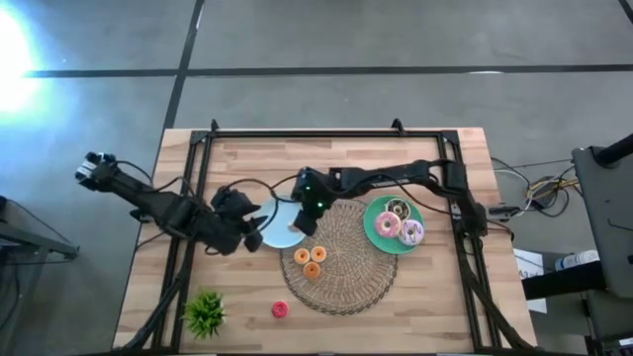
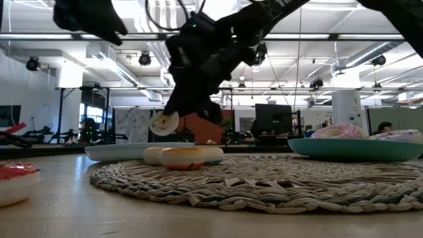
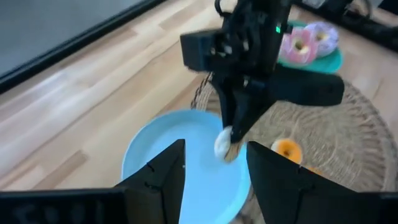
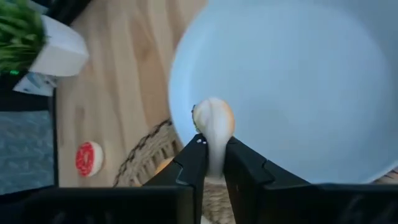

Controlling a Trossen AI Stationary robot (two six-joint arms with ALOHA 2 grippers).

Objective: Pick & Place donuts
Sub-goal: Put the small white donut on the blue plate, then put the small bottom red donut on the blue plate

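That tiny donut (image 4: pixel 213 121) pinched edge-on in the right pincer (image 4: pixel 212 163), hanging just over the light-blue plate (image 4: pixel 298 81) below it, looks light, hard and slick, so I'd grip across the ring; left pincer (image 3: pixel 212 180) sits open beside the plate.

1. My right gripper (image 4: pixel 213 163), black, pinches a cream-and-tan tiny donut (image 4: pixel 213 124).
2. The plate (image 1: pixel 277 235) below is light blue.
3. The other plate (image 1: pixel 374 229) is green, bearing pink (image 1: pixel 387 225) and lilac-white (image 1: pixel 411 232) donuts.
4. Three orange donuts (image 1: pixel 308 262) lie on my beige woven mat (image 1: pixel 351 272).
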